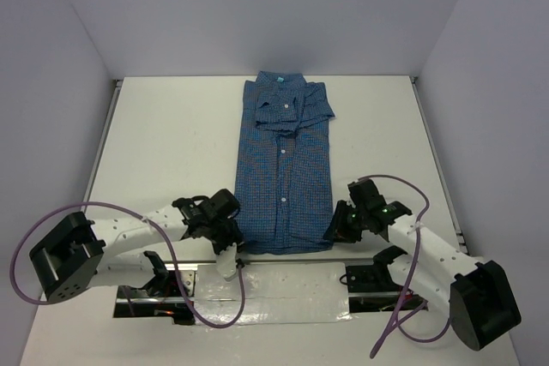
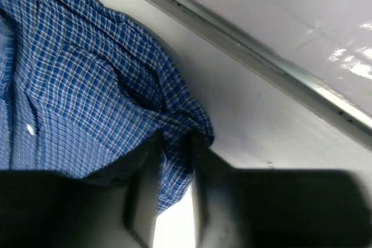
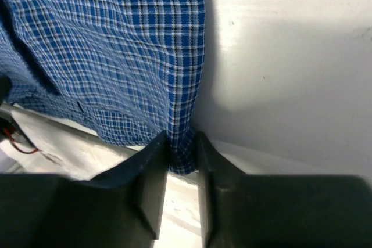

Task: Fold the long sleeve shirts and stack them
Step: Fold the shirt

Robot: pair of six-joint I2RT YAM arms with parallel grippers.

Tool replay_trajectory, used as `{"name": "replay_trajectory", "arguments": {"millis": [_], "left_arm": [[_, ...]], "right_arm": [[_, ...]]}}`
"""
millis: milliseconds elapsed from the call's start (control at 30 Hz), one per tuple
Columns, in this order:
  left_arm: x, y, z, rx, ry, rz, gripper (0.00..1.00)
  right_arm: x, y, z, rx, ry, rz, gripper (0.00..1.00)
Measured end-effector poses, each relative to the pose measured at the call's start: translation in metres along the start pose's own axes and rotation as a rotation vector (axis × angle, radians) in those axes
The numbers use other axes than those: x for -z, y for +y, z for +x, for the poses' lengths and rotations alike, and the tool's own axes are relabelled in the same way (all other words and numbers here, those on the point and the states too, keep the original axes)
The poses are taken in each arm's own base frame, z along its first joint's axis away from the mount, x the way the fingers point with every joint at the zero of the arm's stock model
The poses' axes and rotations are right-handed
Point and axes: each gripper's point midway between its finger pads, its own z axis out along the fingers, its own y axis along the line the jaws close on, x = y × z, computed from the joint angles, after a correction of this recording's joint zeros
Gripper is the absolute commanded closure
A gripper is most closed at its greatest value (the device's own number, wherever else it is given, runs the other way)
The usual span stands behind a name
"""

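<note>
Blue checked cloth is sitting pinched in both end effectors at the near hem of the long sleeve shirt (image 1: 283, 169).
The left end effector (image 2: 174, 193) is clamping its nearly closed jaws on the hem's left corner, where the cloth is bunching, and the right end effector (image 3: 181, 158) is gripping the right corner likewise. The shirt is lying button side up, a sleeve folded across its chest, collar at the far end, along the middle of the white worktop (image 1: 171, 143).
</note>
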Motion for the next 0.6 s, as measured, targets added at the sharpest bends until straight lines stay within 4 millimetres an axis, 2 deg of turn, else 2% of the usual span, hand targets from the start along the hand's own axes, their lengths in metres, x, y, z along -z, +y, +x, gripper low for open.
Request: {"name": "replay_trajectory", "arguments": {"millis": [33,67,167,233,300,367,433,533,600], "left_arm": [[-0.001,0.001,0.001,0.007,0.002,-0.003,0.85],[-0.002,0.001,0.001,0.015,0.000,-0.002,1.00],[-0.003,0.001,-0.002,0.043,-0.015,-0.002,1.00],[0.001,0.005,-0.006,0.096,-0.031,-0.005,1.00],[0.011,0.020,-0.008,0.161,-0.041,-0.037,1.00],[0.028,0.048,-0.006,0.239,-0.059,-0.111,1.00],[0.053,0.079,0.007,0.340,-0.072,-0.193,1.00],[0.093,0.127,0.044,0.499,-0.072,-0.322,1.00],[0.115,0.149,0.075,0.605,-0.066,-0.384,1.00]], "right_arm": [[-0.001,-0.001,0.002,0.000,0.008,0.004,0.83],[-0.001,-0.002,0.003,0.005,0.014,0.003,0.88],[0.001,0.000,0.004,0.010,0.024,-0.001,1.00],[0.009,0.006,0.000,0.023,0.025,0.000,1.00],[0.021,0.021,-0.011,0.039,0.004,-0.014,1.00],[0.037,0.044,-0.031,0.074,-0.043,-0.052,1.00],[0.053,0.066,-0.057,0.098,-0.097,-0.088,1.00],[0.070,0.088,-0.101,0.110,-0.169,-0.101,1.00],[0.074,0.094,-0.134,0.104,-0.199,-0.084,1.00]]}}
